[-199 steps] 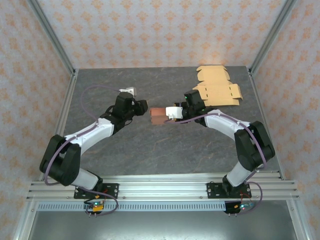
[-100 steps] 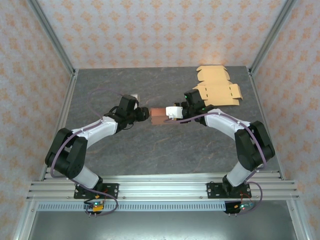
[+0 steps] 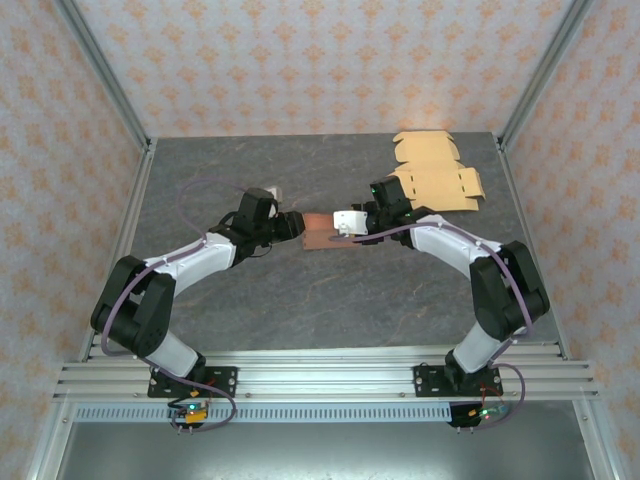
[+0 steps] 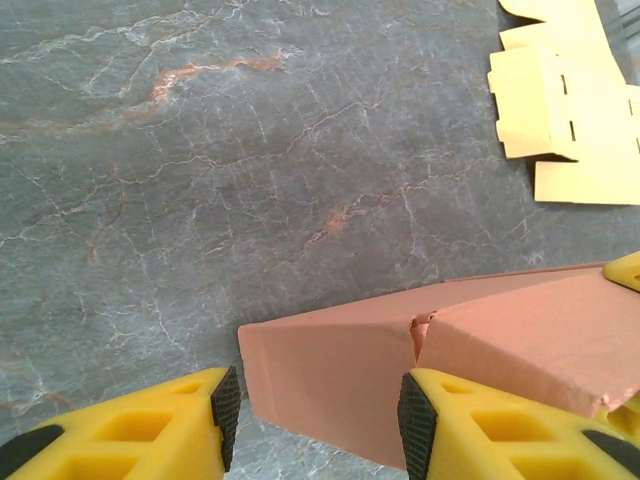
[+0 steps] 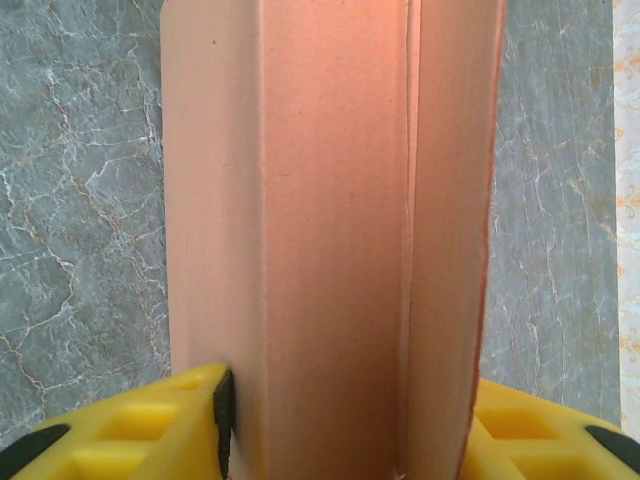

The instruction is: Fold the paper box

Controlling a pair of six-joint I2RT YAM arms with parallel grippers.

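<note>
In the top view the left claw (image 3: 290, 225) sits at 9 o'clock of the salmon-pink cardboard box (image 3: 318, 230). It is half-open, and its yellow fingers (image 4: 130, 440) straddle the box's end, probably ready to press a flap; whether the pads touch it I cannot tell. The box is over the middle of the grey marbled counter (image 3: 300, 300), seemingly lifted so both ends stay reachable. At its 3 o'clock the right claw (image 3: 345, 222) clamps it across its width as an anchor. Spare flat tan cardboard blanks (image 3: 435, 178) lie at 1 o'clock.
</note>
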